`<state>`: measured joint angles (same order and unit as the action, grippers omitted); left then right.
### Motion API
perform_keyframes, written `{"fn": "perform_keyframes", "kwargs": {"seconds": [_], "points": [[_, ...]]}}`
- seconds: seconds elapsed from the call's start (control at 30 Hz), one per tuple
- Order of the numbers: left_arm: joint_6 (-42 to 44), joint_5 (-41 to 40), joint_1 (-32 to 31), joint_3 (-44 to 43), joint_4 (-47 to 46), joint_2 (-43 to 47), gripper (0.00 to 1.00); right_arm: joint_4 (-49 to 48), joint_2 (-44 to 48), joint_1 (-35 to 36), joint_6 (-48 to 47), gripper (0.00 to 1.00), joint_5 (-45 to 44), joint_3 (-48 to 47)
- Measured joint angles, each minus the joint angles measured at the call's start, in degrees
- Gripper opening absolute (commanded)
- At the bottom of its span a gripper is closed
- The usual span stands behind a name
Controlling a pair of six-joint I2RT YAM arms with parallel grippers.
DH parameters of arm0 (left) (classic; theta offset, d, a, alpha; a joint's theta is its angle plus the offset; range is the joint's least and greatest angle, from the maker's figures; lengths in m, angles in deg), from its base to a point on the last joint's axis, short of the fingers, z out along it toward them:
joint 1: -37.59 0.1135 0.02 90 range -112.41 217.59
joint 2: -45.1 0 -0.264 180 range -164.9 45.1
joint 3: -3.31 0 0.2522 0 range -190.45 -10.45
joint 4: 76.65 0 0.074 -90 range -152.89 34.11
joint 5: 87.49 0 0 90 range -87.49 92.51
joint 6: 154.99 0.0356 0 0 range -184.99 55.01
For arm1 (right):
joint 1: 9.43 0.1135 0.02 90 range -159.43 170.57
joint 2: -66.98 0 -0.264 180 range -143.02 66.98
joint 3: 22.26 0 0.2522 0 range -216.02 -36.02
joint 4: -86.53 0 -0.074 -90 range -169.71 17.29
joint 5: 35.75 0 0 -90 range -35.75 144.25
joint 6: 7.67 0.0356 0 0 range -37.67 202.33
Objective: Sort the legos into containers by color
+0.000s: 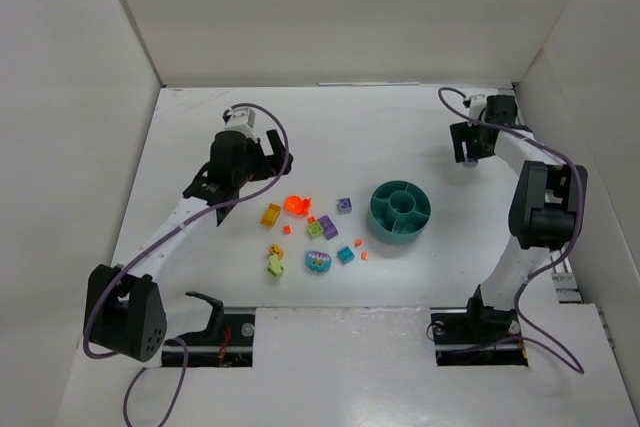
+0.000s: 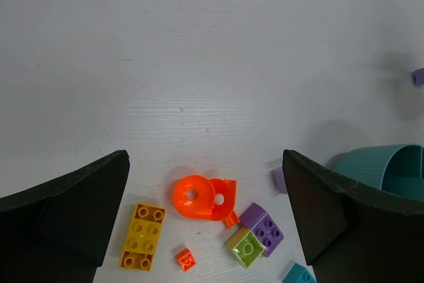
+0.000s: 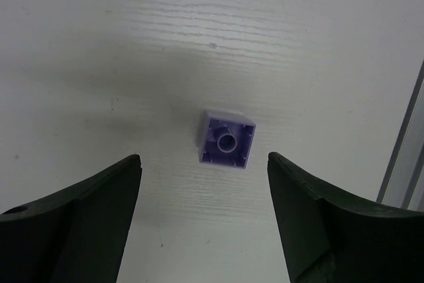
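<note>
**Top external view**
- Left gripper (image 1: 243, 175): jaws spread to the full, released, nothing held or touched.
- Loose plastic legos (image 1: 318, 232), scattered on the white table (image 1: 200, 117) just ahead of the left gripper. Among them:
  - flat yellow brick (image 1: 271, 214) and round orange piece (image 1: 297, 205), nearest the fingertips
  - purple, lime green and teal bits, farther out
- Round teal plastic dish (image 1: 378, 219), with a centre cup ringed by wedge sections: beyond the pile from the left gripper and well apart from it. Only teal floor and dividers visible inside.
- Right gripper (image 1: 472, 150): low over the table, well apart from the dish and from the pile.

**Left wrist view**
- Left gripper (image 2: 204, 160): black fingers (image 2: 73, 210) far apart, bare table between the tips, no contact with anything.
- Between the fingers and nearer the wrist:
  - round orange piece (image 2: 192, 195)
  - yellow brick (image 2: 142, 236), beside the left finger
  - tiny orange brick (image 2: 185, 258)
  - lime green brick (image 2: 245, 248), touching a purple brick (image 2: 264, 226)
- Corner of a teal brick (image 2: 299, 275), against the right finger.
- Teal dish (image 2: 391, 167): outside the right finger and partly hidden by it. One section in view, contents impossible to tell.

**Right wrist view**
- Right gripper (image 3: 203, 158): jaws open, a clear gap on each side, nothing grasped.
- Small pale purple square brick (image 3: 227, 140): lying on the table just ahead of the fingertips, centred between them. Hollow underside up, touching neither finger.
</note>
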<state>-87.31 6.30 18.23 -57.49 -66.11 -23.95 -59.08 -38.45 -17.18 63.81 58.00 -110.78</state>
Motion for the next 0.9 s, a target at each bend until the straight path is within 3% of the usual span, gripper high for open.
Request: {"fn": "perform_keyframes", "kwargs": {"seconds": [0.27, 0.33, 0.5, 0.7, 0.83, 0.9], "points": [[0.9, 0.0, 0.0, -0.7, 0.0, -1.8, 1.0, 1.1, -7.7, -1.7, -0.7, 0.73, 1.7, -4.4], [0.9, 0.0, 0.0, -0.9, 0.0, -2.5, 1.0, 1.3, -8.6, -2.0, -0.8, 0.67, 1.9, -4.7], [0.8, 0.0, 0.0, -1.5, 0.1, -3.9, 1.0, 1.4, -9.3, -2.4, -1.0, 0.41, 2.8, -5.0], [0.5, 0.0, 0.0, -3.6, 1.1, -5.0, 1.0, 0.9, -9.3, -2.4, -1.7, 0.31, 5.5, -4.9], [-0.2, 0.0, 0.0, -3.6, 1.4, -4.7, 1.0, -0.9, -7.5, -2.4, -2.3, 0.19, 7.7, -2.4], [-0.7, 0.2, 0.0, -3.3, 1.6, -3.8, 1.0, -1.8, -5.6, -2.4, -2.3, 0.19, 9.2, -0.3]]}}
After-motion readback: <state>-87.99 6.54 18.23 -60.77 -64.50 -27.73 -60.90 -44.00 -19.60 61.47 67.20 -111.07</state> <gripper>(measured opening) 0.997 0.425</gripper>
